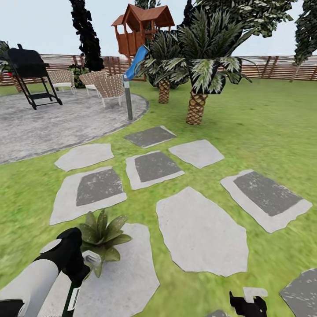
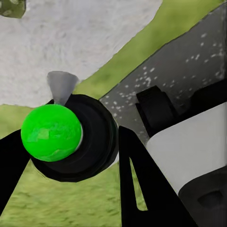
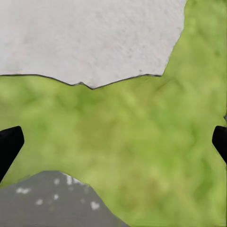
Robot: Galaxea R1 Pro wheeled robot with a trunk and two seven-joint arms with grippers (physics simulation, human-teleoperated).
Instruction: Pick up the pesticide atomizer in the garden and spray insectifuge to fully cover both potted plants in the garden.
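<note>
Green leaves of one potted plant [image 1: 102, 235] sit just ahead of our left gripper [image 2: 71, 142], whose fingers pinch the pesticide atomizer [image 2: 64, 142]. We should aim its nozzle squarely over the rosette. Our right gripper [image 3: 113, 142] hangs spread above grass.
</note>
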